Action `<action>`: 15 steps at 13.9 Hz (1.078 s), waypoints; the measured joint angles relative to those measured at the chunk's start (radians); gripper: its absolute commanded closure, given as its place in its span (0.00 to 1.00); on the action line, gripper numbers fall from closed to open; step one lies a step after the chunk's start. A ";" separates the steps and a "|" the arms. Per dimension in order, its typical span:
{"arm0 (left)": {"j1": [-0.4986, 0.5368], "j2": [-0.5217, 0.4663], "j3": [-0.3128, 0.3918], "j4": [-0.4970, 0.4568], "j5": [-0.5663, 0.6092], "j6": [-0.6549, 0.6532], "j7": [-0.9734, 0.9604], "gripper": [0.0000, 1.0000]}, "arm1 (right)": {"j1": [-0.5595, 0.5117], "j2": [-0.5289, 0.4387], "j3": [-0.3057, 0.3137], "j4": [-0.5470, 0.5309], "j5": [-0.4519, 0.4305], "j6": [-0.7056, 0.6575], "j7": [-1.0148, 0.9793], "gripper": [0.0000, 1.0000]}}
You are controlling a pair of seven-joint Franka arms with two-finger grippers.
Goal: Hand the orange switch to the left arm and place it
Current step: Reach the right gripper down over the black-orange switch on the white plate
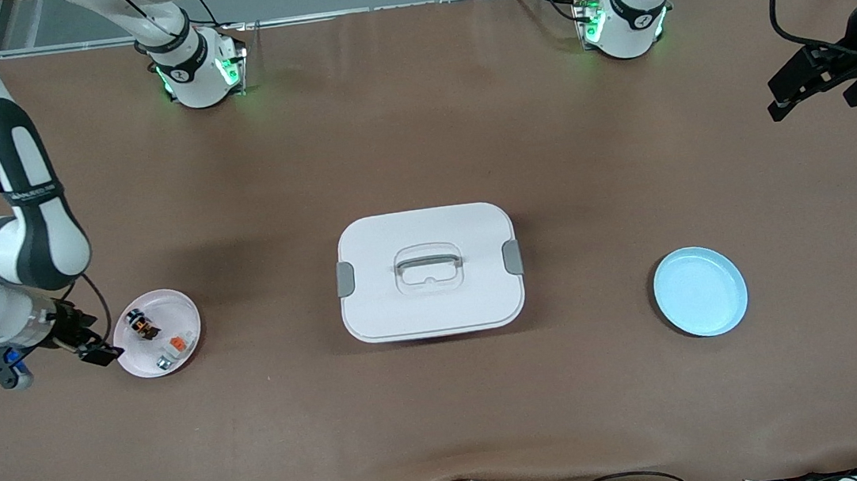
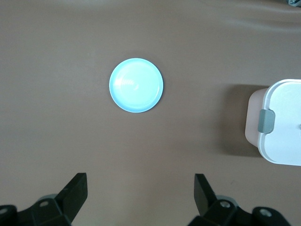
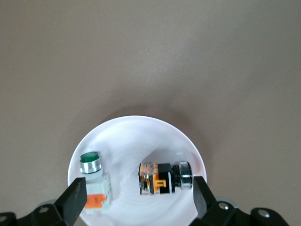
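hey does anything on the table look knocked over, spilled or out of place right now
Nothing stands out. The black-and-orange switch and a white green-topped part lie in the pale pink plate; the white lidded box sits closed; the light blue plate is empty.

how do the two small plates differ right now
The pink plate holds two parts, the orange switch and a white-and-grey switch; the blue plate holds nothing. The pink plate lies toward the right arm's end, under the right gripper; the blue plate toward the left arm's. Both are round and flank the box.

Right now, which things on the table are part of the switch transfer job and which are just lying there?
Job: orange switch in pink plate; blue plate, likely where it goes; right gripper, open over that plate; left gripper, open.
Lying about: green-button switch; box.
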 measured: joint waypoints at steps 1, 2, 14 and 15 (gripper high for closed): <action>0.006 0.000 0.000 0.000 0.000 -0.003 0.000 0.00 | 0.001 0.002 0.000 -0.018 0.000 0.021 0.000 0.00; 0.010 0.000 0.000 0.000 0.000 -0.004 0.000 0.00 | 0.001 0.003 0.000 -0.028 0.000 0.028 -0.001 0.00; 0.039 0.005 0.009 0.078 -0.045 -0.004 -0.004 0.00 | 0.006 0.003 0.001 -0.126 0.000 0.138 -0.058 0.00; 0.039 0.010 0.009 0.078 -0.046 -0.004 -0.004 0.00 | 0.006 0.003 0.001 -0.132 0.000 0.144 -0.063 0.00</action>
